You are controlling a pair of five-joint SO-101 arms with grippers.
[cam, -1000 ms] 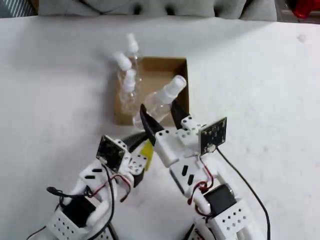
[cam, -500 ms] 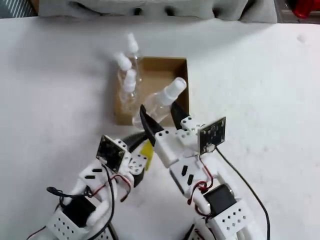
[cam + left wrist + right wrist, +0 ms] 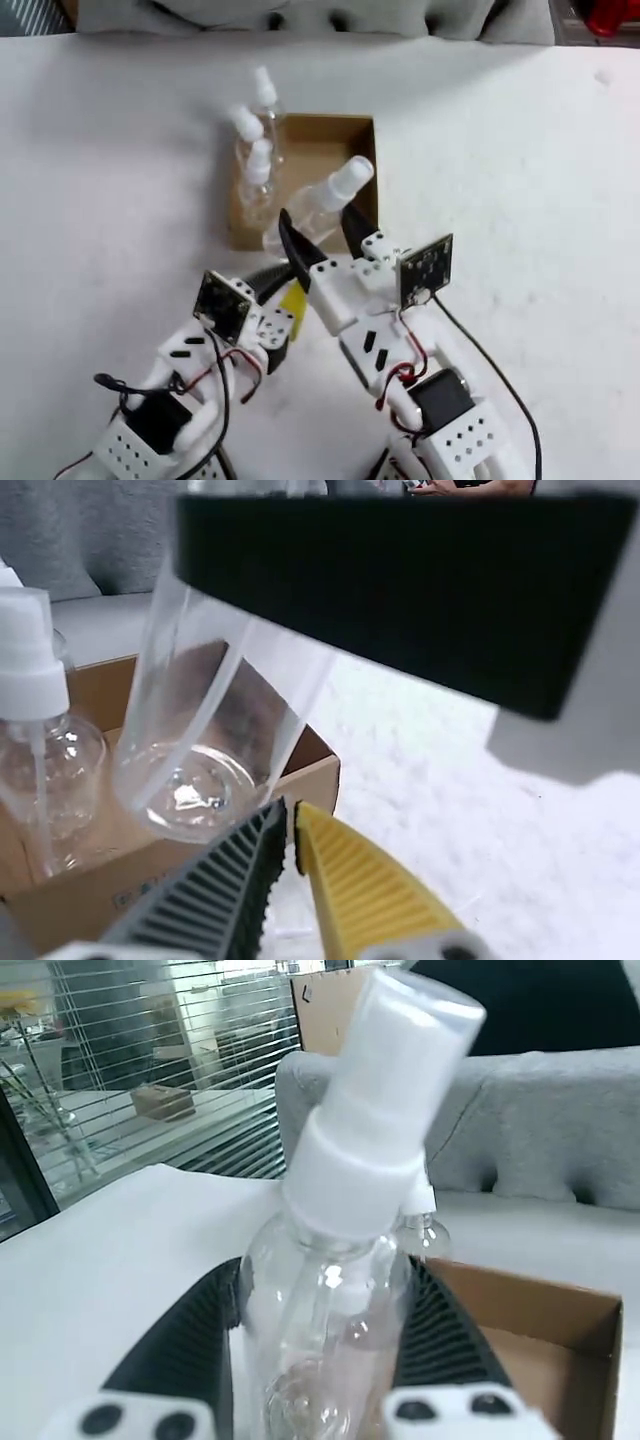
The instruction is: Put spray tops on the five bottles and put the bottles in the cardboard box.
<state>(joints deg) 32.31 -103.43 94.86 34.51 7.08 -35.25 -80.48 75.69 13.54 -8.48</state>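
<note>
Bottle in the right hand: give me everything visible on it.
The bottle is clear, plastic-looking and seems empty, with a white spray top fitted. It is tilted, top pointing away from the arms. The right hand clamps its body between black fingers. Its base hangs over the near wall of the cardboard box; nothing else visibly touches it.

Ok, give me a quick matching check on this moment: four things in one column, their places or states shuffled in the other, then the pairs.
Column one:
1. right gripper
2. left gripper
3. three bottles
4. cardboard box

Column two:
A. open-topped, resting on the table
B. shut on a spray-topped bottle, holding it tilted over the box
C. upright inside the box, along one side
D. shut with nothing in it, just short of the box

Pairs: 1-B, 2-D, 3-C, 4-A
</note>
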